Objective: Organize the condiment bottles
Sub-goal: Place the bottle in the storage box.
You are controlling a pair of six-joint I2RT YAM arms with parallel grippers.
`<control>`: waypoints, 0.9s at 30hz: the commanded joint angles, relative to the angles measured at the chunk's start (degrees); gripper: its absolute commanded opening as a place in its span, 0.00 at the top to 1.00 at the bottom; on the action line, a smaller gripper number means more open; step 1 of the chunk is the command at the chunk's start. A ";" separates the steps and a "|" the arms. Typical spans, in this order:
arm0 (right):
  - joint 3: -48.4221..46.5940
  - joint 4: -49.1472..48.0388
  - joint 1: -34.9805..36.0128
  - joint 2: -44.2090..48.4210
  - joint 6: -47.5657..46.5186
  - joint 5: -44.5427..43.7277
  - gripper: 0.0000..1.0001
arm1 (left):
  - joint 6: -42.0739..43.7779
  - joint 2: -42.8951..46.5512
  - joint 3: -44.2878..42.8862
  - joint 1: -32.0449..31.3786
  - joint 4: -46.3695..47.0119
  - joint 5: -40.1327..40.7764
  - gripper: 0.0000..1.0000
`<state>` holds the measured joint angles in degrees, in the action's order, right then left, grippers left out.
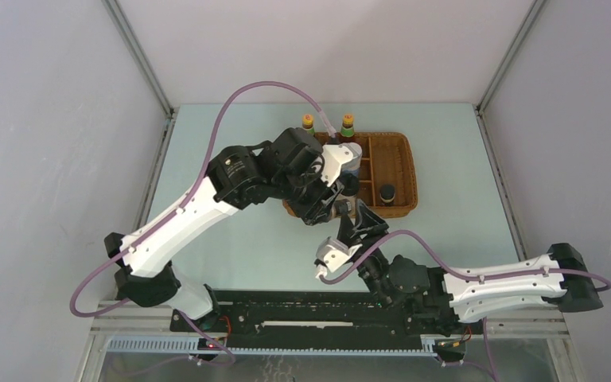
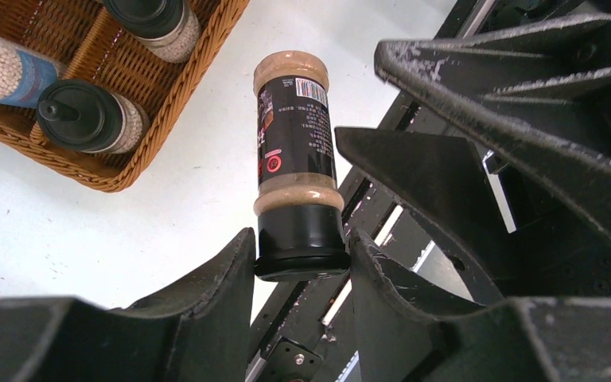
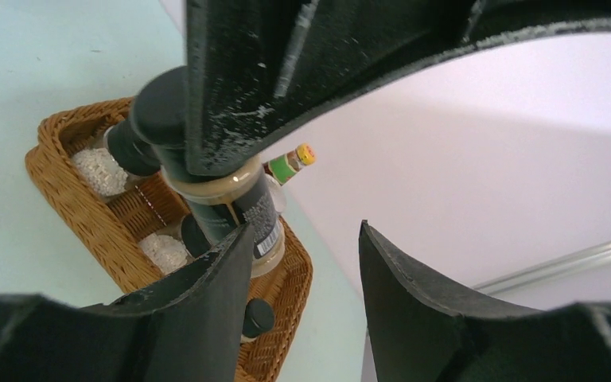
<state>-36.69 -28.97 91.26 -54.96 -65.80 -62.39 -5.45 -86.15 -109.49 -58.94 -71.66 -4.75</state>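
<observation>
- The left gripper (image 2: 301, 248) is clenched on the black cap of a dark-labelled bottle (image 2: 296, 143), with 1 finger on each side of the cap
- From those fingers the bottle runs straight outward, its long axis continuing the line of the gripper. The cap is at the fingers and the tan base points away and down toward the table (image 2: 64, 239). It is tilted rather than upright, and clear of the surface as far as the views show
- The right gripper (image 3: 302, 231) is spread with nothing between its jaws. The bottle's body sits just beside 1 of its fingers, outside the gap, so the left arm alone carries it
- The wicker tray (image 2: 115, 181) lies just beside the bottle, off to 1 side of its axis and not under it. Near that corner sit 2 white black-capped bottles (image 2: 95, 119) and a blue-white shaker (image 2: 0, 72)
- Judgement: the coming move turns on this sideways offset. Either the bottle swings over the tray and is righted base down, or the right gripper shifts across to take the body; I cannot tell which is meant
</observation>
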 commanded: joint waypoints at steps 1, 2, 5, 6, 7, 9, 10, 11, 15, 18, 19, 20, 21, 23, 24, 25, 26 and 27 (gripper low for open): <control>-1.21 -3.79 2.03 -0.92 -2.70 1.69 0.40 | 2.08 2.58 -1.38 0.48 1.34 -1.65 1.00; -1.46 -3.79 2.64 -1.19 -2.80 1.72 0.40 | 2.18 2.57 -1.69 0.57 1.30 -1.66 1.00; -2.18 -3.46 4.75 -2.16 -3.45 1.33 0.40 | 2.48 2.56 -2.49 0.96 1.46 -2.33 1.00; -2.36 -3.39 5.46 -2.41 -3.60 1.12 0.40 | 2.54 2.61 -2.60 1.05 1.60 -2.53 1.00; -2.54 -3.28 6.52 -2.57 -3.66 0.78 0.40 | 2.62 2.67 -2.73 1.16 1.67 -2.81 1.00; -2.81 -2.76 7.77 -2.55 -3.07 0.52 0.40 | 2.59 2.95 -2.74 1.23 2.03 -3.47 1.00; -2.86 -2.47 8.09 -2.60 -2.56 0.44 0.40 | 2.56 3.11 -2.80 1.27 2.23 -3.99 1.00; -2.87 -2.15 8.26 -2.56 -2.06 0.57 0.39 | 2.55 3.24 -2.74 1.27 2.47 -4.61 1.00; -2.90 -2.23 7.91 -2.81 -1.62 1.46 0.39 | 2.37 4.09 -1.96 1.28 2.92 -5.92 1.00; -3.06 -3.10 6.88 -3.41 -2.20 2.80 0.39 | 2.38 5.43 -0.38 1.28 3.62 -7.30 1.00; -3.26 -2.77 6.42 -3.60 -1.85 3.30 0.39 | 2.38 5.87 0.05 1.28 3.77 -7.68 1.00; -3.42 -2.68 6.00 -3.77 -1.74 3.74 0.39 | 2.38 6.28 0.44 1.28 3.92 -8.07 1.00; -3.52 -2.75 5.58 -3.87 -1.72 4.25 0.39 | 2.42 6.62 0.76 1.28 3.97 -8.44 1.00; -3.92 -2.85 4.71 -4.09 -1.70 5.34 0.39 | 2.51 7.09 1.53 1.20 4.06 -9.42 1.00; -4.18 -2.88 4.39 -4.29 -1.84 5.68 0.39 | 2.55 7.39 1.95 1.19 4.07 -9.73 1.00; -4.51 -2.92 4.08 -4.47 -2.14 6.04 0.39 | 2.60 7.57 2.44 1.19 4.07 -9.89 1.00; -4.79 -2.94 3.82 -4.60 -2.40 6.41 0.39 | 2.68 7.72 2.86 1.19 4.07 -10.05 1.00; -5.14 -2.89 3.55 -4.77 -2.57 6.68 0.39 | 2.79 7.82 3.23 1.19 4.07 -10.20 1.00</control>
<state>-38.52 -29.65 96.31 -59.37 -68.07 -57.69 -3.97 -80.29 -108.14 -57.71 -69.56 -10.87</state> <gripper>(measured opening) 0.610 0.478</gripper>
